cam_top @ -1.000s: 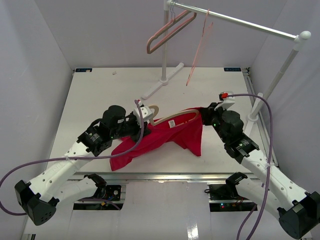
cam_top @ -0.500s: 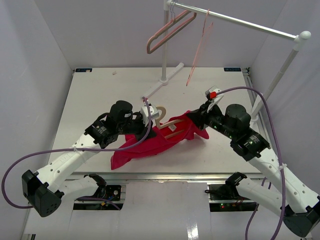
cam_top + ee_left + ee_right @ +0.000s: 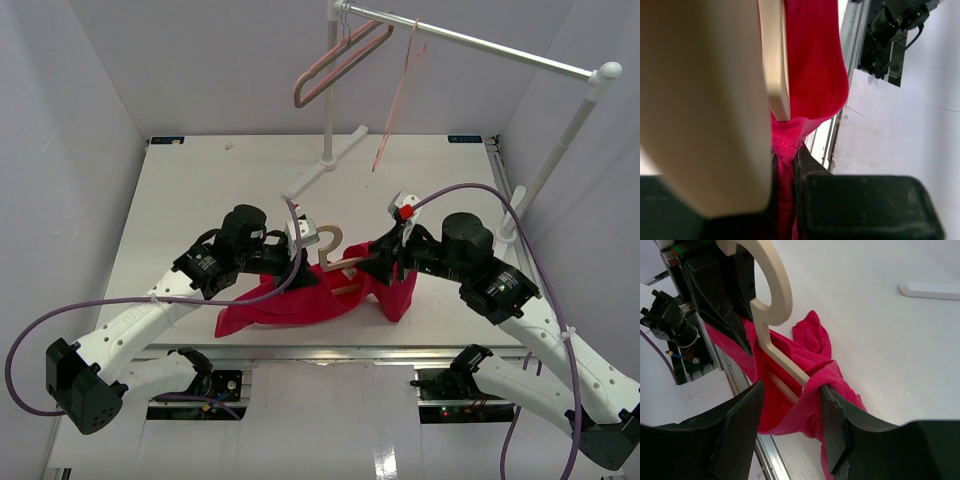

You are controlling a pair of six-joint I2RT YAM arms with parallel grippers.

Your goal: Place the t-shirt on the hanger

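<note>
The red t-shirt (image 3: 290, 305) lies bunched on the table's near middle, draped over the light tan wooden hanger (image 3: 331, 240), whose hook sticks up behind it. My left gripper (image 3: 303, 272) is at the shirt's top beside the hook. In the left wrist view it (image 3: 786, 165) is shut on a ribbed fold of the t-shirt (image 3: 812, 65), with the hanger (image 3: 775, 55) close against it. My right gripper (image 3: 372, 262) faces it from the right. In the right wrist view it (image 3: 792, 390) stands open astride the hanger's arm (image 3: 785, 362) and the gathered cloth (image 3: 810, 350), its right finger touching the cloth.
A white clothes rack's rail (image 3: 480, 45) crosses the back right, carrying a pinkish-brown hanger (image 3: 335, 65) and a thin pink wire hanger (image 3: 400, 95). Its foot (image 3: 320, 170) lies behind the shirt and a post (image 3: 545, 170) stands at right. The table's metal front rail (image 3: 330, 352) runs just below the shirt.
My right gripper has swung left toward the hanger and opened, letting go of the shirt's right side. The shirt is still about as wide as before. The left gripper stays shut.
</note>
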